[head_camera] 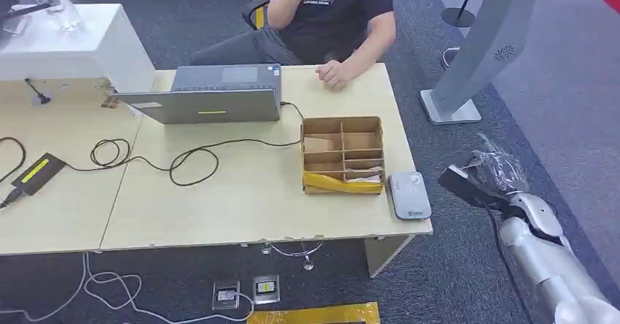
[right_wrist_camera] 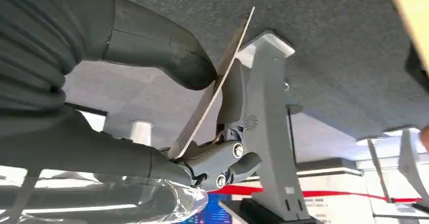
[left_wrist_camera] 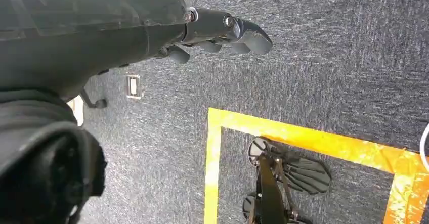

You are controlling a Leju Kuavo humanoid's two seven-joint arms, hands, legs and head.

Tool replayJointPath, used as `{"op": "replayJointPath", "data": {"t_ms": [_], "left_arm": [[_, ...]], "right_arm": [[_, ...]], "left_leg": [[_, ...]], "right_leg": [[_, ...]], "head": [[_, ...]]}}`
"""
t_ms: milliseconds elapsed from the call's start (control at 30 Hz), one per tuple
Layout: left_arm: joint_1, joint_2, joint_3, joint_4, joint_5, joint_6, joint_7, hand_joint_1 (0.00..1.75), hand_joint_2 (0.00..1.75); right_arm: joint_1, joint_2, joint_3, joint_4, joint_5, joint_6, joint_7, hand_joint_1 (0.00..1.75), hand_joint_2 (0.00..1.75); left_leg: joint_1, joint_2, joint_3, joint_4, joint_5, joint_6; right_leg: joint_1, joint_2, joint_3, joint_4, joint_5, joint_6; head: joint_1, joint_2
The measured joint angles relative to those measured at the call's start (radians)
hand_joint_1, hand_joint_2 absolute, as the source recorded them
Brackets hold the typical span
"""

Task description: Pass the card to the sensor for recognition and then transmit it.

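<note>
even bright indoor light, soft shadows, wrist views blurred up close.

Silver right arm (head_camera: 545, 254) wears clear plastic wrap near its dark right hand (head_camera: 475, 181); grey ribbed cover (right_wrist_camera: 35, 47) behind the thumb (right_wrist_camera: 162, 49).

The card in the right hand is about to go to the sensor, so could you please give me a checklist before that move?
1. Card pinched between thumb and fingers of the right hand: ok.
2. Sensor uncovered on the table corner: ok.
3. Card over sensor: not ok, hand is off the table edge.
4. Left hand hangs clear, holding nothing: ok.
5. Card face direction: cannot tell.
</note>
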Motion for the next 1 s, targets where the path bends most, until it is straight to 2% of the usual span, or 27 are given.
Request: {"op": "replayJointPath", "data": {"t_ms": [600, 700, 1000], "left_arm": [[0.000, 0.007, -0.017, 0.000, 0.016, 0.021, -0.005, 0.00, 0.00], [0.001, 0.009, -0.018, 0.000, 0.016, 0.019, -0.005, 0.00, 0.00], [0.001, 0.013, -0.025, 0.000, 0.016, 0.015, -0.005, 0.00, 0.00]], "right_arm": [[0.008, 0.071, 0.007, -0.065, 0.007, 0.021, 0.001, 1.75, 1.75], [0.028, 0.072, 0.012, -0.087, -0.006, 0.040, 0.025, 1.75, 1.75], [0.068, 0.057, 0.012, -0.108, -0.017, 0.039, 0.034, 1.75, 1.75]], "left_leg": [[0.000, 0.000, 0.000, 0.000, 0.000, 0.000], [0.000, 0.000, 0.000, 0.000, 0.000, 0.000], [0.000, 0.000, 0.001, 0.000, 0.000, 0.000]], "right_leg": [[0.000, 0.000, 0.000, 0.000, 0.000, 0.000], [0.000, 0.000, 0.000, 0.000, 0.000, 0.000], [0.000, 0.000, 0.000, 0.000, 0.000, 0.000]], "head": [[0.000, 0.000], [0.000, 0.000], [0.000, 0.000]]}}
